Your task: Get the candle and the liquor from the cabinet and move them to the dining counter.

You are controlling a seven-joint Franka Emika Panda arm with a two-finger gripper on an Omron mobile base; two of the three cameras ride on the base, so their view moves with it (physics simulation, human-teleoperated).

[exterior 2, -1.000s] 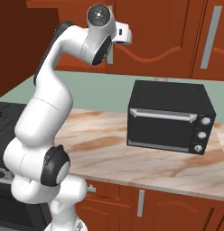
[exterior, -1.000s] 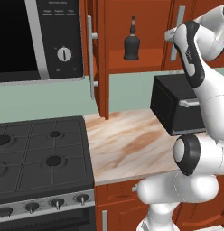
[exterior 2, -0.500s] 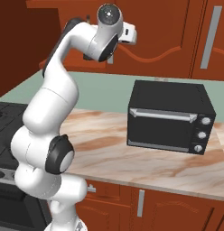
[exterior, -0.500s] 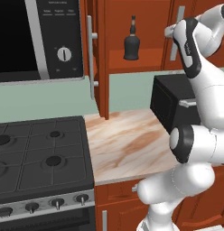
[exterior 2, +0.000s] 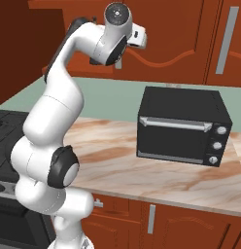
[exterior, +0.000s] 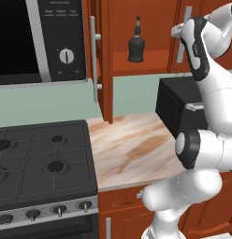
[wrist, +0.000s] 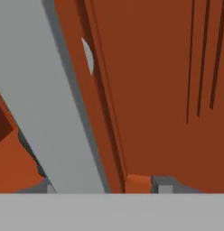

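Note:
The liquor [exterior: 136,45], a black bottle with a thin neck, stands on the shelf of the cabinet [exterior: 121,59], whose left door [exterior: 105,70] hangs open edge-on. The candle is out of view, and so is the dining counter. My gripper [exterior: 177,31] is up at the long silver handle [exterior: 185,25] of the closed right door, to the right of the bottle. In the hand view the handle [wrist: 59,113] runs between the gripper's [wrist: 105,187] fingertips. The left tip sits against it; a strip of red door shows before the right tip, so the jaws are open.
A black toaster oven [exterior: 176,109] [exterior 2: 183,124] stands on the marble-look worktop [exterior: 132,149] below the arm. A gas stove [exterior: 43,163] lies to the left, with a microwave [exterior: 38,42] above it. Low red-brown cabinets [exterior 2: 156,223] front the worktop.
The jaws have narrowed around the right door's handle. The hand has shifted slightly towards the door; the bottle and the doors have not moved.

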